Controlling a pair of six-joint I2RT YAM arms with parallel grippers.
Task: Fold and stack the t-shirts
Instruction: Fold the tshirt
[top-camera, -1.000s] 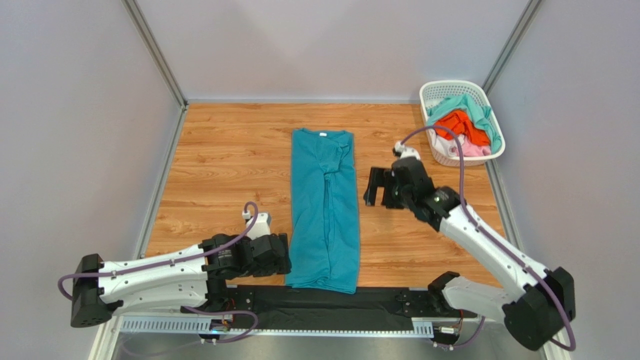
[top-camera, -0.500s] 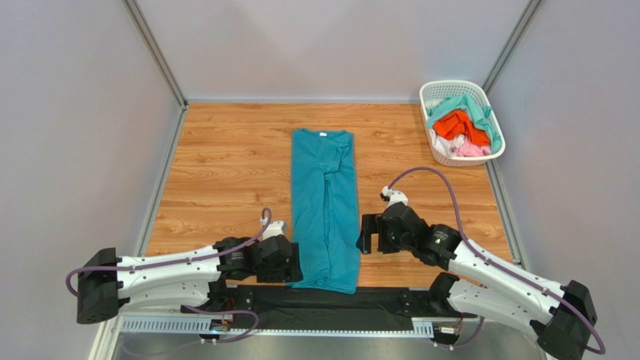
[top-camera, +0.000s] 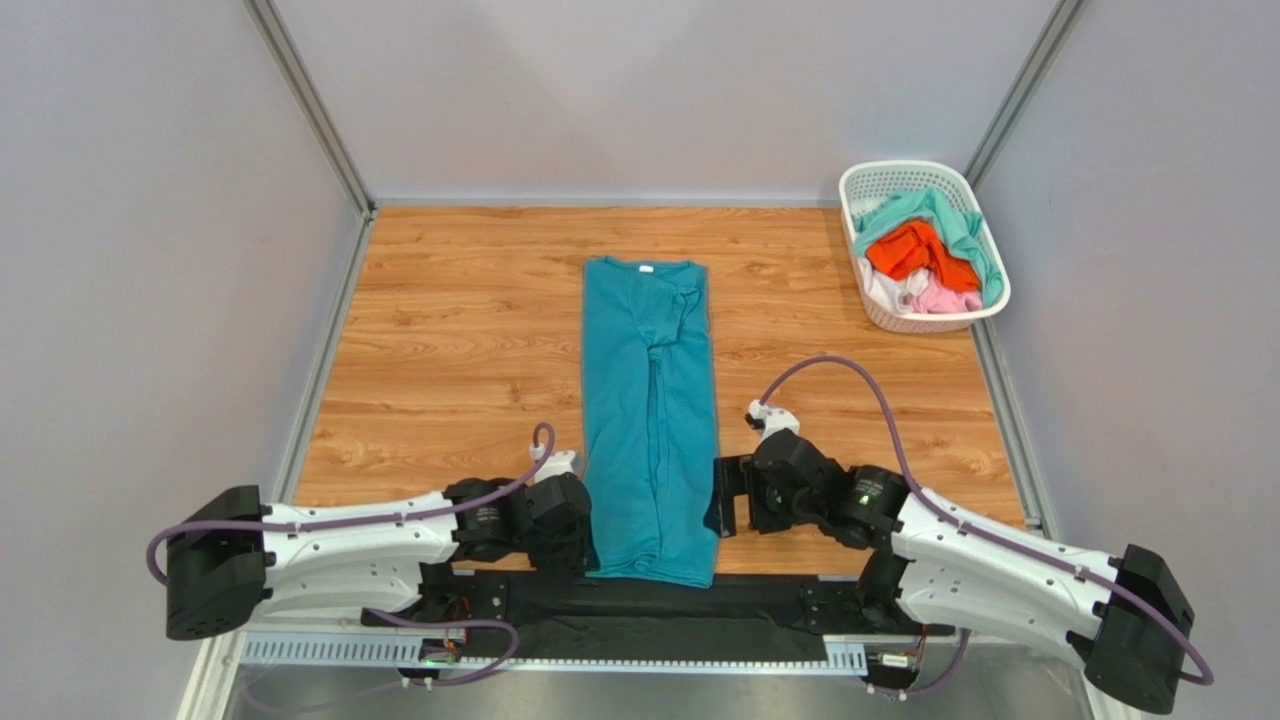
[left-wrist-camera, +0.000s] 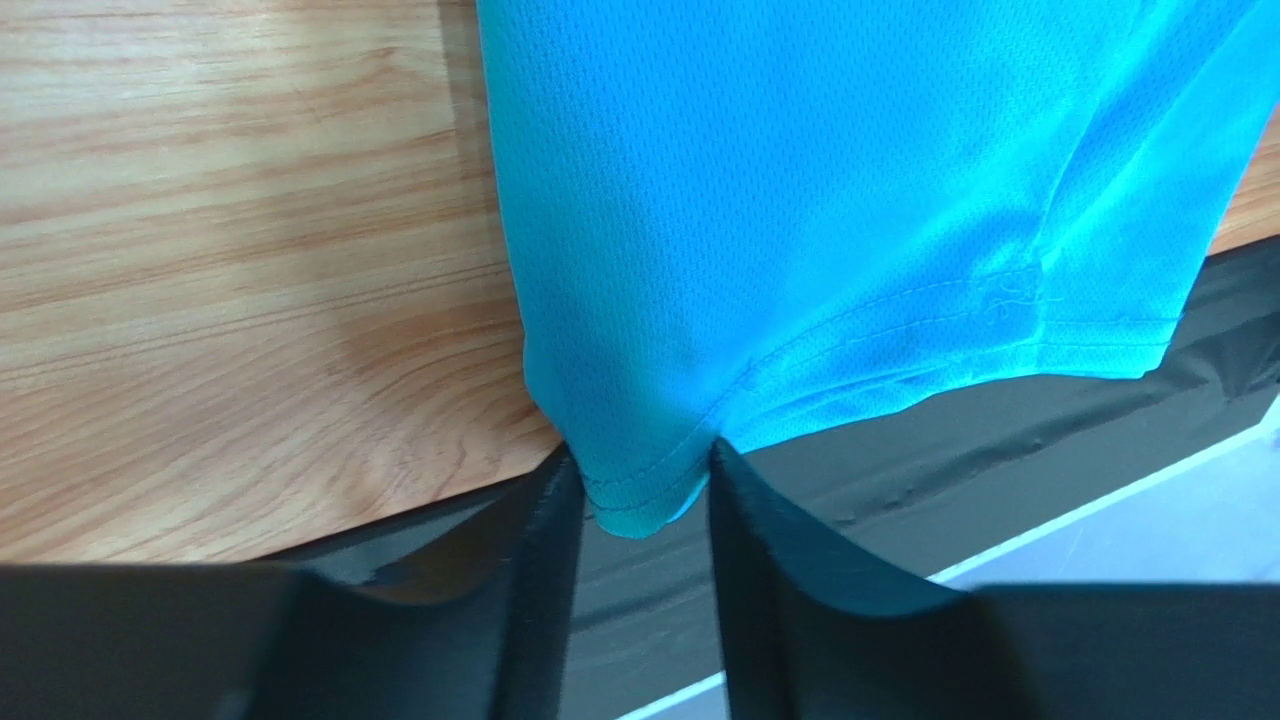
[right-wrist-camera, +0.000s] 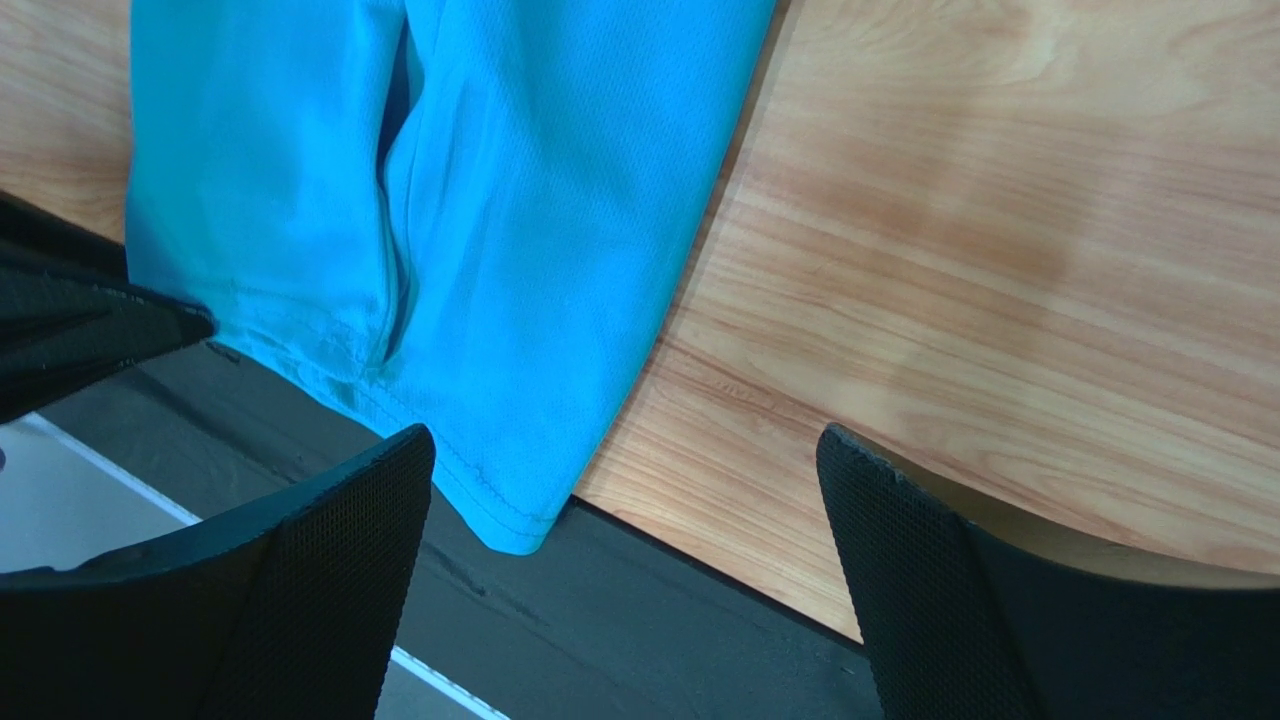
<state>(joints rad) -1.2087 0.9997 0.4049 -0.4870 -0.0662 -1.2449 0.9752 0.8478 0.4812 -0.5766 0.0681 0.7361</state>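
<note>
A teal-blue t-shirt (top-camera: 649, 435) lies folded into a long narrow strip down the middle of the wooden table, its white neck label at the far end. My left gripper (top-camera: 580, 546) is at the strip's near left corner. In the left wrist view the hem corner (left-wrist-camera: 639, 488) is bunched between both fingers of that gripper (left-wrist-camera: 639, 480). My right gripper (top-camera: 723, 498) hangs open just right of the near right corner. In the right wrist view that corner (right-wrist-camera: 519, 518) lies between the spread fingers of the right gripper (right-wrist-camera: 619, 438), untouched. More t-shirts, orange (top-camera: 914, 248), mint-green (top-camera: 950, 210) and pale pink (top-camera: 944, 300), are heaped in the basket.
A white lattice basket (top-camera: 902, 168) stands at the far right corner of the table. A black mat (top-camera: 661, 608) runs along the near edge under the shirt's hem. Grey walls close in the left, back and right sides.
My left gripper has slid right onto the near left hem corner and its jaws have narrowed on it. The right arm has swung down from mid-table to the near right corner, still open.
</note>
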